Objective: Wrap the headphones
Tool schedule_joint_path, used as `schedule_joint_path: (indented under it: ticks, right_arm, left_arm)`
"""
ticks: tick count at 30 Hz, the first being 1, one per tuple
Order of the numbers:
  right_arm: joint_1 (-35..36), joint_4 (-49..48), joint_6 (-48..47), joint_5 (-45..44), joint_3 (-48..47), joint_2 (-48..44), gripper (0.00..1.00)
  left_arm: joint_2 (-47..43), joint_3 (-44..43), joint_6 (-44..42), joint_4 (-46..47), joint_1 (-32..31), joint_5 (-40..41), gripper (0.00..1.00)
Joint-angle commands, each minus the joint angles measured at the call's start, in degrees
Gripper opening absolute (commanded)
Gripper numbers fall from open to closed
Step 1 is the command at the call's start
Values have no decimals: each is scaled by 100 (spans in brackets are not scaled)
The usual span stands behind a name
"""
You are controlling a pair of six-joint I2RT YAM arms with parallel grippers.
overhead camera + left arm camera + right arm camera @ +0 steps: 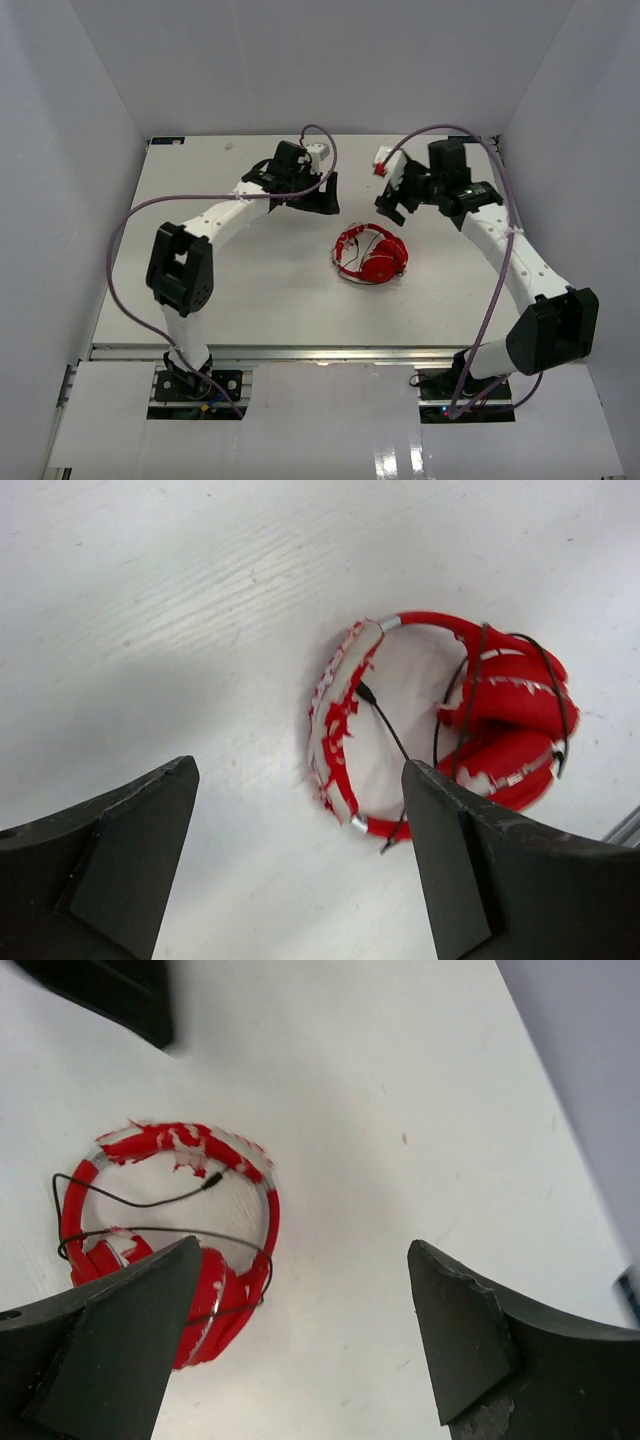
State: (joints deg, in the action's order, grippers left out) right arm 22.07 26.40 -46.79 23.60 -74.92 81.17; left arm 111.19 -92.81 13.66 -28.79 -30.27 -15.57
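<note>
The red headphones (372, 254) lie flat at the middle of the white table, ear cups folded together, the thin black cable (470, 685) looped around the cups and its plug end (208, 1182) lying inside the headband. They also show in the left wrist view (500, 720) and the right wrist view (215, 1290). My left gripper (318, 196) is open and empty, above the table behind and left of the headphones. My right gripper (396, 200) is open and empty, above the table behind and right of them.
White walls enclose the table (250, 280) on the left, back and right. A small red-and-white object (381, 161) sits by the right arm's wrist near the back. Purple cables run along both arms.
</note>
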Motion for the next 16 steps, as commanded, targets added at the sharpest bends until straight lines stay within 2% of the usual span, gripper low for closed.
schedule_joint_path:
  ticks: [1,3,7,10,16]
  right_arm:
    - [-1244,-462,2807,911,595,-397,90]
    - [-1659,-891,3313,335,1031,-902,90]
    - [-1801,-1813,3581,-1086,1936,-1736,90]
    - [-1824,-2192,3869,-1466,2402,-2293,90]
    - [-1829,-2203,4139,-1741,2773,-2718,90]
  left_arm:
    - [-2175,1492,-213,1423,23,119,96]
    - [-3027,2959,-10,2182,45,31,98]
    - [-4226,4734,461,3343,82,-186,98]
    - [-4724,5256,626,3613,104,-148,98]
    - [-4879,5183,619,3332,118,-121,98]
